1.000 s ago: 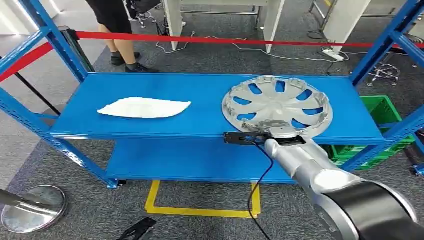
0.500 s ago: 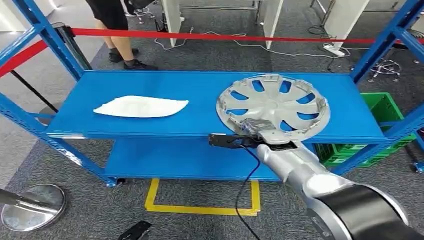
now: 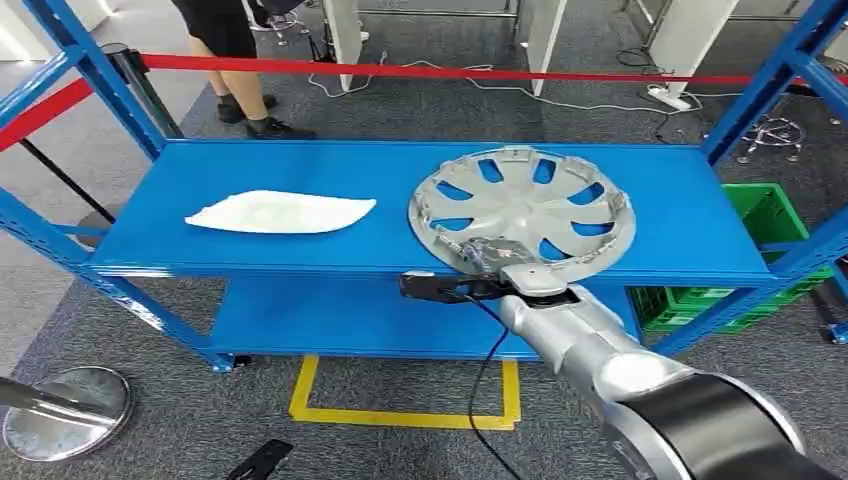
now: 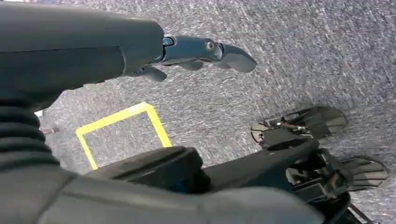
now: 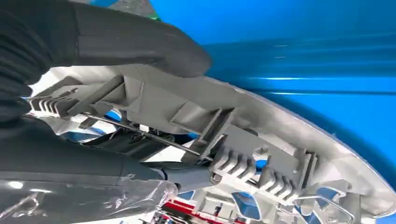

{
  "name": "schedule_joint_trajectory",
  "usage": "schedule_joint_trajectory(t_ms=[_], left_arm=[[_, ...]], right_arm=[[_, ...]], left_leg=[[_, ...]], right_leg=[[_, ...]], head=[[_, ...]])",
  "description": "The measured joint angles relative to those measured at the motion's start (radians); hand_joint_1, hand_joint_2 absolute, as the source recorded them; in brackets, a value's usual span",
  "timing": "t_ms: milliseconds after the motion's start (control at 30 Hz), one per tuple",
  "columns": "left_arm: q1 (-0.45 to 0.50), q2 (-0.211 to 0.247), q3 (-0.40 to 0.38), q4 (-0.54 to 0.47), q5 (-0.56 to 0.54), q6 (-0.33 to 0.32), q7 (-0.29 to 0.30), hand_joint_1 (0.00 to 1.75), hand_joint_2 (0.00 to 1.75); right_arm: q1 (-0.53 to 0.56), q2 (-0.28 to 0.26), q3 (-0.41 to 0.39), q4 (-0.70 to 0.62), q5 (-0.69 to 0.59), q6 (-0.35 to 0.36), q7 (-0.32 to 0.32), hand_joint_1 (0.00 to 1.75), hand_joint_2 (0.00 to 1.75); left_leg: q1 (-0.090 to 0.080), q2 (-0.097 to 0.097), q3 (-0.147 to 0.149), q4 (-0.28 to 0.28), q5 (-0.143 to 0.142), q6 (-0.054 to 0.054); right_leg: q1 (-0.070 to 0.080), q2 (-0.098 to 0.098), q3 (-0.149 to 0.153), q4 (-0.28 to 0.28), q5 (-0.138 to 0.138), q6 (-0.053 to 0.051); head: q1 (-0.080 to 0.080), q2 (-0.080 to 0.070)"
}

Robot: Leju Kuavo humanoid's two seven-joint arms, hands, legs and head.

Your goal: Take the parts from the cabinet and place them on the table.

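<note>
A silver wheel cover (image 3: 520, 205) lies tilted over the right half of the blue shelf (image 3: 300, 250), its near rim raised. My right hand (image 3: 497, 256) grips that near rim. In the right wrist view the thumb (image 5: 140, 42) presses on the rim of the wheel cover (image 5: 280, 135) and darker fingers hook under its ribbed inner side. A white flat part (image 3: 281, 212) rests on the left half of the shelf. My left hand (image 4: 205, 51) hangs over the grey floor with fingers spread and nothing in it.
Blue uprights (image 3: 770, 85) frame the shelf at both ends, and a lower shelf (image 3: 370, 320) sits beneath. A green crate (image 3: 770, 225) stands at the right. A red barrier tape (image 3: 420, 72) runs behind, and a person (image 3: 235, 60) stands past it. A yellow floor marking (image 3: 400, 415) lies below.
My right hand has dragged the wheel cover to the left along the shelf and lifted its near edge. The white part has stayed put.
</note>
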Motion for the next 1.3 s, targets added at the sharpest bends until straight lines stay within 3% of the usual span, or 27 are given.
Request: schedule_joint_trajectory(t_ms=[133,267,467,700,833,1067,1167,1300], left_arm=[[0.002,0.003,0.016,0.0,0.004,0.023,-0.008,0.0,1.75],[0.008,0.005,0.026,0.0,0.016,0.055,-0.016,0.0,1.75],[0.02,0.008,0.044,0.0,0.026,0.062,-0.028,0.0,1.75],[0.031,0.01,0.066,0.0,0.03,0.067,-0.034,0.0,1.75],[0.037,0.01,0.071,0.0,0.03,0.067,-0.037,0.0,1.75],[0.038,0.01,0.072,0.0,0.03,0.067,-0.037,0.0,1.75],[0.04,0.01,0.077,0.0,0.037,0.072,-0.042,0.0,1.75],[0.051,0.01,0.092,0.0,0.045,0.083,-0.05,0.0,1.75]], right_arm=[[-0.001,0.014,0.0,-0.009,-0.016,-0.053,-0.039,1.75,1.75],[-0.018,0.034,0.005,-0.048,-0.038,-0.169,-0.101,1.75,1.75],[-0.044,0.051,0.026,-0.139,-0.091,-0.267,-0.148,1.75,1.75],[-0.032,0.049,0.094,-0.298,-0.182,-0.347,-0.134,1.75,1.75],[-0.028,0.033,0.146,-0.409,-0.209,-0.341,-0.107,1.75,1.75],[-0.01,0.021,0.181,-0.473,-0.22,-0.34,-0.1,1.75,1.75],[0.004,0.008,0.2,-0.513,-0.257,-0.383,-0.096,1.75,1.75],[0.051,-0.037,0.23,-0.676,-0.278,-0.435,-0.068,1.75,1.75]], left_leg=[[0.0,0.0,-0.005,0.0,0.0,-0.001],[0.0,0.0,-0.008,0.0,0.001,-0.001],[0.0,0.0,-0.012,0.0,0.001,-0.002],[0.0,0.0,-0.014,0.0,0.001,-0.002],[0.0,0.0,-0.014,0.0,0.001,-0.002],[0.0,0.0,-0.014,0.0,0.001,-0.002],[0.0,0.0,-0.015,0.0,0.001,-0.002],[0.0,0.0,-0.017,0.0,0.001,-0.002]], right_leg=[[0.0,0.001,-0.005,0.001,0.0,0.0],[0.0,0.0,-0.008,0.001,0.0,0.0],[0.0,0.0,-0.011,0.001,0.0,0.0],[0.0,0.0,-0.015,0.001,0.0,0.0],[0.0,0.0,-0.015,0.001,0.0,0.0],[0.0,0.0,-0.015,0.001,0.0,0.0],[0.0,0.0,-0.015,0.001,0.0,0.0],[0.0,0.0,-0.018,0.001,0.0,0.0]], head=[[0.0,0.0],[0.0,0.0],[0.0,0.0],[0.0,0.0],[0.0,0.0],[0.0,0.0],[0.0,0.0],[0.0,0.0]])
